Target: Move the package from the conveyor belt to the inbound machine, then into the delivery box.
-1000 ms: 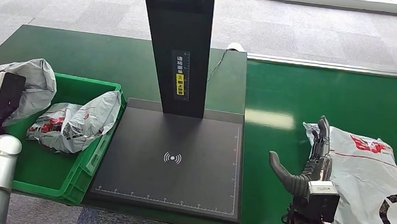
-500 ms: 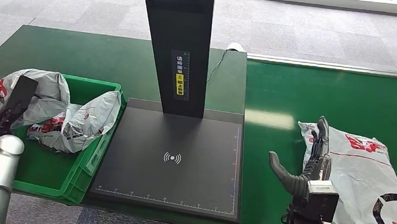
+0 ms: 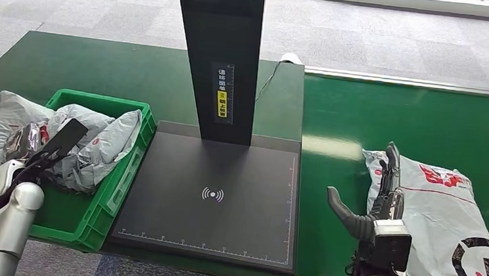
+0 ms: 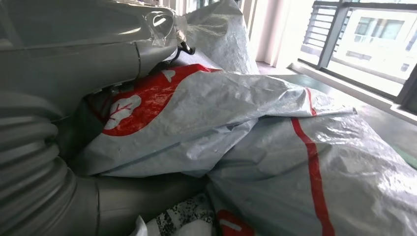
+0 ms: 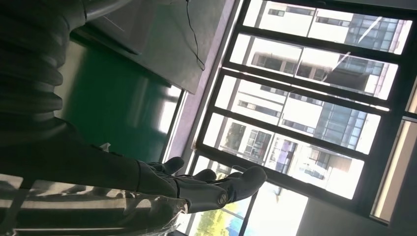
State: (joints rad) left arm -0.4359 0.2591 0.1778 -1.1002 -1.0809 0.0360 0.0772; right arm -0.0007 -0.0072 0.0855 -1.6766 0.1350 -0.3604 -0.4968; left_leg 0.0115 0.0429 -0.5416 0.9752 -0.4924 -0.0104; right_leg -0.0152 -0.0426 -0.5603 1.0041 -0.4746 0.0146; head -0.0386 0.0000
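Left hand (image 3: 49, 146) down in the green delivery box (image 3: 114, 187), dark back of it lying over a grey package (image 3: 16, 117) with red print; fingers hidden under it in head view. Left wrist view pressed right up against crumpled grey-and-red plastic (image 4: 275, 147), thumb and ribbed cover beside it, fingers buried in the folds. Grasping or let go: cannot tell. Package partly spilling over the box's far left rim. Second grey package (image 3: 106, 147) heaped against it inside the box, boundaries between the two hard to separate.

Right hand (image 3: 376, 194) over the conveyor belt (image 3: 362, 121), thumb out wide to the side, fingers stretched flat along the left edge of a third grey package (image 3: 446, 220). Nothing grasped. Package's lower right corner cut off by the frame. Right wrist view mostly dark, backlit by windows; fingers (image 5: 216, 189) extended over shiny plastic, detail lost.

Inbound machine (image 3: 211, 195) between box and belt on the green surface (image 3: 102, 67), black plate bare, column top cut off.
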